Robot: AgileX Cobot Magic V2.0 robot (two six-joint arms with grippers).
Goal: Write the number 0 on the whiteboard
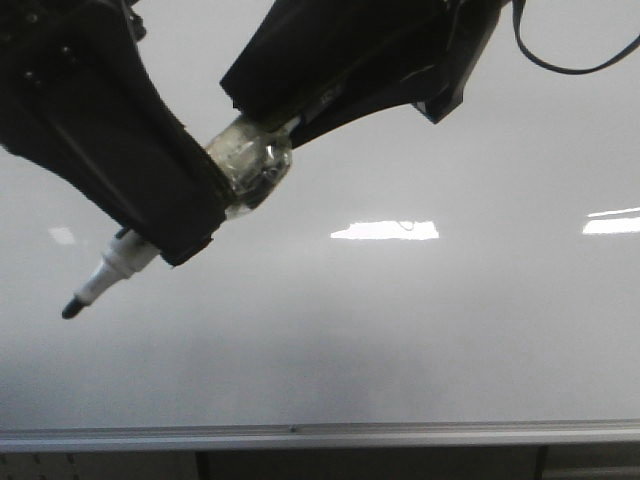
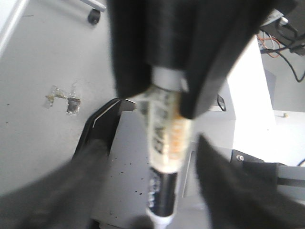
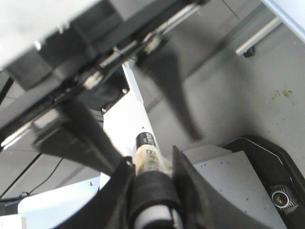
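Note:
The whiteboard (image 1: 420, 330) fills the front view, with its silver rail (image 1: 320, 435) along the bottom. No number 0 shows on it. A marker (image 1: 110, 275) with a tape-wrapped middle (image 1: 250, 165) points its black tip down-left, well clear of the board. My right gripper (image 1: 300, 95) is shut on the marker's rear end, as the right wrist view (image 3: 151, 164) shows on the marker (image 3: 147, 148). My left gripper (image 1: 185, 235) straddles the marker (image 2: 164, 143). Its blurred fingers (image 2: 95, 157) stand wide apart in the left wrist view (image 2: 150, 143), so it is open.
Bright light reflections (image 1: 385, 230) (image 1: 612, 222) lie on the board. A black cable (image 1: 560, 65) hangs at the top right. The wrist views show the grey floor, a black base with a grey plate (image 2: 128, 162) and tape scraps (image 2: 64, 98).

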